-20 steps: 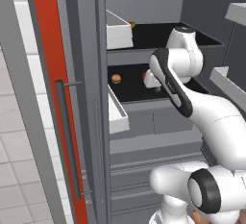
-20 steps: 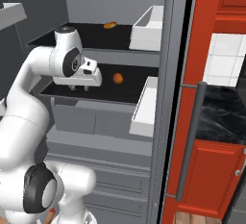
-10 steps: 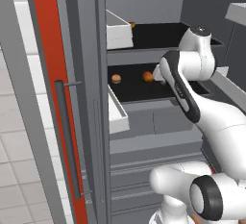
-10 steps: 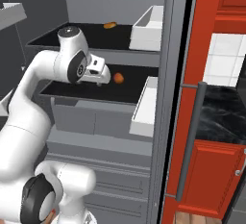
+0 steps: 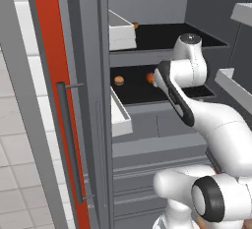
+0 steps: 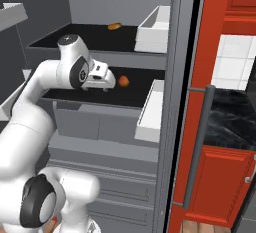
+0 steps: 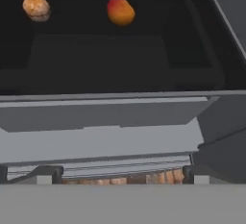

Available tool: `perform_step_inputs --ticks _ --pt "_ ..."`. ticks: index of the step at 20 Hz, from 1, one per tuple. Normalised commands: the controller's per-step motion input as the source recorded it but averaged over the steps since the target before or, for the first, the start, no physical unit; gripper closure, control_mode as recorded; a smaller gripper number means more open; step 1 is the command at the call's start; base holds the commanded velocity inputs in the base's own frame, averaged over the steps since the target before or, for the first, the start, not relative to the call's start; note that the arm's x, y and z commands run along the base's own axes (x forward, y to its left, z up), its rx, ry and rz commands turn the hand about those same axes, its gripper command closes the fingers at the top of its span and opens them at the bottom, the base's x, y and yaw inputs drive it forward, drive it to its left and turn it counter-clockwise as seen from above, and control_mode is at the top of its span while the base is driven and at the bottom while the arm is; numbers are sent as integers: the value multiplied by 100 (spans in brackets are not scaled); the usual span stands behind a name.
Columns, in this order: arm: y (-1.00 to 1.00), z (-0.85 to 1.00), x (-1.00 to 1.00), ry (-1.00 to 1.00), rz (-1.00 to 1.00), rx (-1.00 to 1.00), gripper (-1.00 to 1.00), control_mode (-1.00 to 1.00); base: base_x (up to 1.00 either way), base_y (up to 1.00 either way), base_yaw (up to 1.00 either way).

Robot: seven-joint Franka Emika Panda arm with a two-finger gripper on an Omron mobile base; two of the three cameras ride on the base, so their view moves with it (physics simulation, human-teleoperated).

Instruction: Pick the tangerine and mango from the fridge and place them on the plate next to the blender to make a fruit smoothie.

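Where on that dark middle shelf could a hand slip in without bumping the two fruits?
The shelf is bare across its whole front, ahead of the mango and the rounder fruit. There is also a gap between them. Both sit toward the back, so it is tightest there.

You have open black shelf (image 7: 96,50) ahead of the wide-open two-finger gripper (image 6: 102,88) inside the tall grey fridge (image 5: 147,7). In the hand view the small reddish-orange mango (image 7: 120,10) sits at 12 o'clock and a paler round orange fruit (image 7: 36,7) at 10 o'clock, well apart, with bare shelf between them. The grey front lip of the shelf (image 7: 105,104) crosses below them. At 2 o'clock the grey fridge side wall (image 7: 226,21) closes in. In the left base view the white door bin (image 5: 119,117) flanks the shelf at 9 o'clock.
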Motion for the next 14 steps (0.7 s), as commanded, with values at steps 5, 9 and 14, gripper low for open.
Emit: perform_step_inputs --ticks 5,9,14 --pt "1 -53 52 0 0 -7 -100 -100 0 0 0" --pt "0 -2 43 0 0 -5 -100 -100 0 0 0" --pt "0 0 43 0 0 -3 -100 -100 0 0 0"
